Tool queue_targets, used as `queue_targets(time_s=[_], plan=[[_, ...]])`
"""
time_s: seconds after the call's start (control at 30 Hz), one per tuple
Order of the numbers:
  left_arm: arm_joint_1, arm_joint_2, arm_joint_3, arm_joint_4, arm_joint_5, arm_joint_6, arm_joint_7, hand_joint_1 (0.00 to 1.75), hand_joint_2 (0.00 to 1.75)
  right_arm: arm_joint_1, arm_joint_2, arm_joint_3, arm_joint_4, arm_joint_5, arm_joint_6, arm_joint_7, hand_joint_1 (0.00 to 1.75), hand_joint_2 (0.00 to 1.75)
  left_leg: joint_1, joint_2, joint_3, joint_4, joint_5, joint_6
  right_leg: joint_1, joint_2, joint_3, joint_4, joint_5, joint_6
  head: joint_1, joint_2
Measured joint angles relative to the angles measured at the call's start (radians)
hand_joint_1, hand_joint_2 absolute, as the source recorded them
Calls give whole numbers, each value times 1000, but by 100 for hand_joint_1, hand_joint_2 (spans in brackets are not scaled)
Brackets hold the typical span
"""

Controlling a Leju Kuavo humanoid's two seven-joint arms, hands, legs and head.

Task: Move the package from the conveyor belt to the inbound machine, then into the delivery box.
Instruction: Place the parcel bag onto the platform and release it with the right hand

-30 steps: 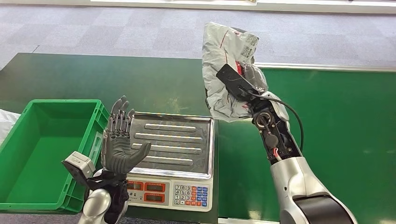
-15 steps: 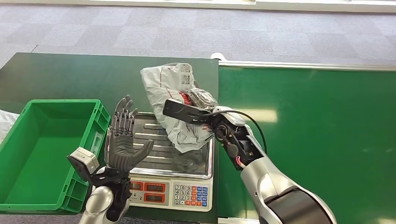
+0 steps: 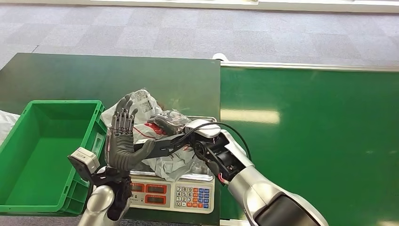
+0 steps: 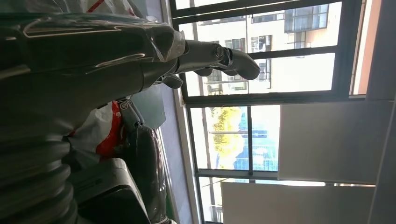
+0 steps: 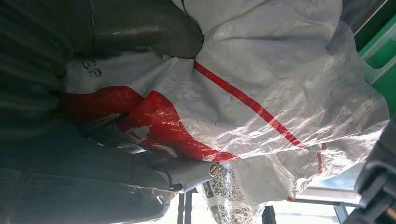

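My right hand (image 3: pixel 170 123) was clenched around the package (image 3: pixel 141 106), holding it low over the scale (image 3: pixel 200 188); in the right wrist view my thumb (image 5: pixel 154 28) pressed into the plastic from one side and my fingers (image 5: pixel 187 172) wrapped it from the other. The package (image 5: pixel 280 93) was a crumpled grey-white plastic mailing bag with red stripes and a red printed patch, and a label with square codes on it. It sat over the scale's metal tray, its far-left end reaching toward the far-right corner of the green box (image 3: pixel 28 150). Whether it actually rested on the tray I could not tell.

My left hand (image 3: pixel 121 141) stood upright just left of the scale, palm toward the package, fingers spread and holding nothing; its fingertips overlapped the bag's left edge in the head view.

A second before, I had held the package high over the conveyor belt (image 3: pixel 310 141) to the right. Half a second before, it was above the tray's far side. By now it had come down and further left, and my right hand was over the scale. My left hand had hardly moved.
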Motion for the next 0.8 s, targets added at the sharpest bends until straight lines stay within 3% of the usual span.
queue_targets(time_s=[0.2,0.33,0.53,0.8], plan=[[0,7,1,0,1,5,0,0,175,1,-6,49,-12,-1,-7,37,175,175,0,0,0,0,0,0,0,0,0,0,0,0,0,0],[0,11,0,0,2,8,0,0,175,1,-10,69,-11,-19,-18,63,6,175,0,0,0,0,0,0,0,0,0,0,0,0,0,0],[-1,14,-3,7,13,16,0,0,175,-5,-24,89,19,-38,-68,130,0,175,0,0,0,0,0,0,0,0,0,0,0,0,0,0],[-3,14,-11,25,17,17,0,0,175,-12,-41,93,52,-54,-94,137,0,175,0,0,0,0,0,0,0,0,0,0,0,0,0,0]])
